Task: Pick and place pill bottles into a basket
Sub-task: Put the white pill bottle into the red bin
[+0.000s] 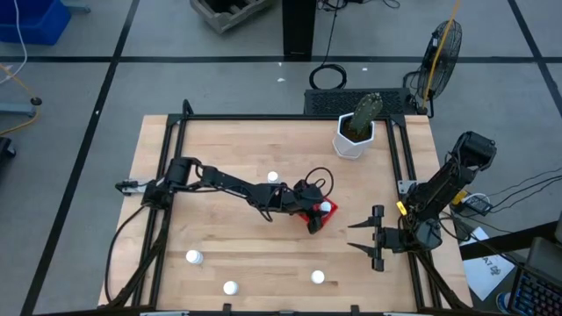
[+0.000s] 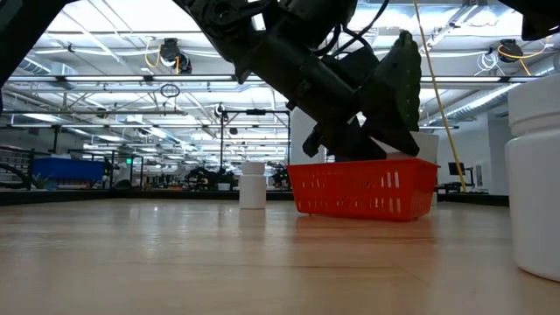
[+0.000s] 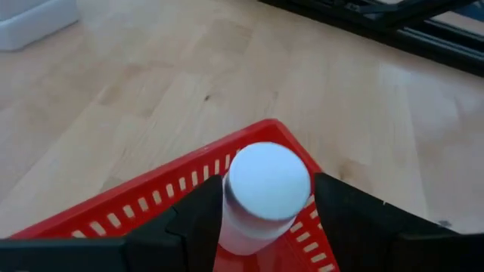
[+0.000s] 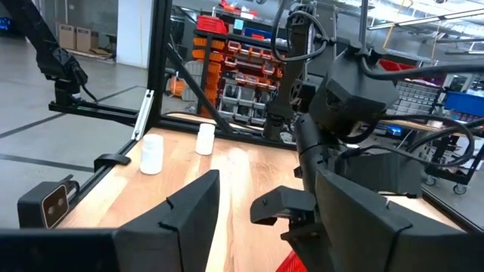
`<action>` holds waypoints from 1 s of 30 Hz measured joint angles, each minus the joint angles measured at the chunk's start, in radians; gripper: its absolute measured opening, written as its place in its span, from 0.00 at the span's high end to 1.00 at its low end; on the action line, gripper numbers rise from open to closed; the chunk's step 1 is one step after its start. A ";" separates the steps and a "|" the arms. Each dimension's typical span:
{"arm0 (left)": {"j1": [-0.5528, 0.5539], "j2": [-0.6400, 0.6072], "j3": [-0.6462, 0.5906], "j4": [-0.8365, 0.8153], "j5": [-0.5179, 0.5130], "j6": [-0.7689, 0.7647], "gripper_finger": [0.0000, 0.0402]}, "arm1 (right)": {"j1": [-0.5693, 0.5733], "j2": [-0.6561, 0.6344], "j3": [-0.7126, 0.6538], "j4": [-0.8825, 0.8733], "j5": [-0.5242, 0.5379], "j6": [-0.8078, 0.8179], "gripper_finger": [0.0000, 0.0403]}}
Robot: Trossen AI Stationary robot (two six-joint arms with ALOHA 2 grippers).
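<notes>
Risk for you: left pincer (image 3: 266, 227) pinching a pill bottle (image 3: 266, 198) over the basket (image 3: 181, 181) rim, near desk centre; early release tips it outside.

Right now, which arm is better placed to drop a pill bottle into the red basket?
The left. Its gripper is shut on a pill bottle right over the basket, as the high view confirms. The right gripper is open and empty, off to the basket's side.
</notes>
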 joint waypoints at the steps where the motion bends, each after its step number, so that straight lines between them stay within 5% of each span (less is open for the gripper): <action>1: 0.000 0.000 0.000 0.004 0.000 0.000 0.47 | 0.000 0.000 0.000 0.000 0.000 0.000 0.48; 9: -0.003 -0.049 -0.001 0.008 0.002 0.042 0.47 | 0.013 0.000 0.000 -0.161 -0.021 0.130 0.48; 15: -0.013 -0.148 -0.001 -0.009 0.002 0.081 0.47 | -0.039 0.043 -0.001 -0.312 -0.194 0.431 0.48; 21: -0.042 -0.274 -0.001 -0.032 0.001 0.103 0.47 | -0.100 0.174 -0.001 -0.297 -0.350 0.611 0.47; 30: -0.155 -0.415 -0.001 -0.082 -0.087 0.228 0.47 | -0.102 0.414 0.063 -0.214 -0.480 0.651 0.47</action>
